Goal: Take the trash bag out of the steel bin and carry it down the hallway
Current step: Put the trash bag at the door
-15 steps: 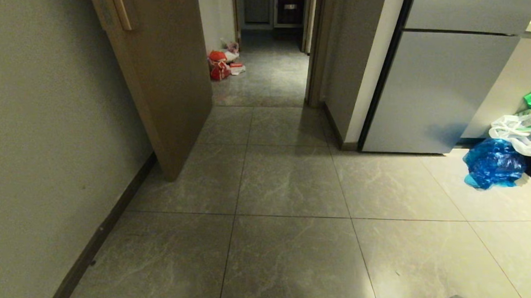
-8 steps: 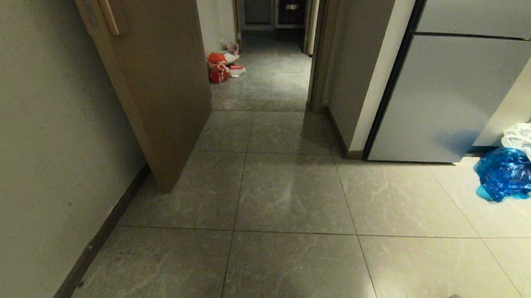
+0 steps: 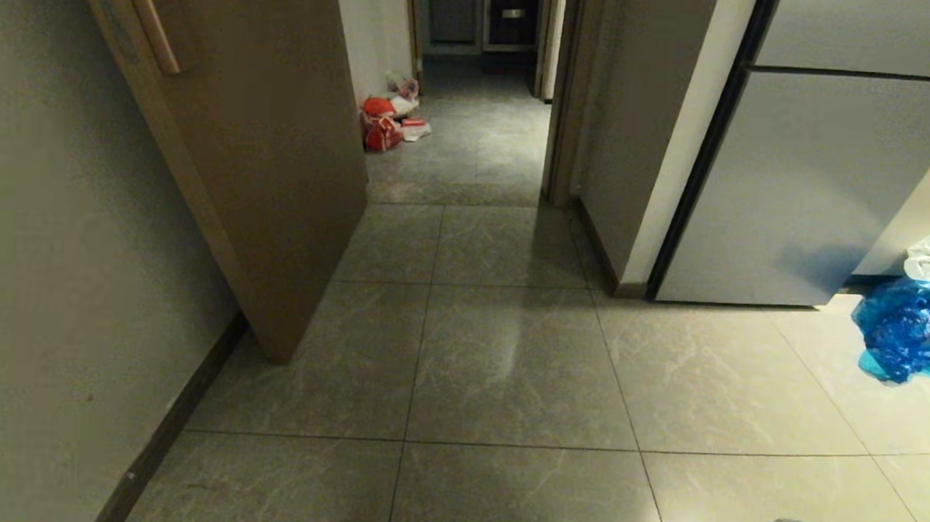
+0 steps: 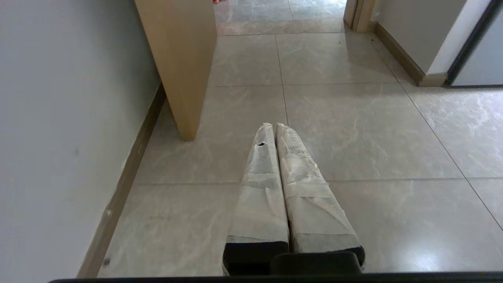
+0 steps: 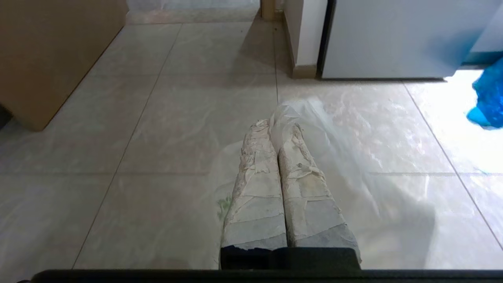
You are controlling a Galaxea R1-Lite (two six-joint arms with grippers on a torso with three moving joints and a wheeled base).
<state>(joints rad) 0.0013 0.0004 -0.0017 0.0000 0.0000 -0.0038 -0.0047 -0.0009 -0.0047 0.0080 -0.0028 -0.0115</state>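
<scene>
We had rolled nearer the hallway (whole view shifted). Our right gripper stayed clamped on the trash bag; our left gripper hung closed, empty.

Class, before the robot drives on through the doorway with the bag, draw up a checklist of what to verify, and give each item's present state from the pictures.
1. Right tool shut on the trash bag: ok, translucent film is pinched between its fingers.
2. Left tool shut and empty: ok.
3. Bag clear of the floor: cannot tell.
4. Open door on the left leaves the doorway passable: ok.
5. Tiles up to the hallway free of objects: ok.
6. Red bag in the hallway lies against the left wall, off the middle: ok.
</scene>
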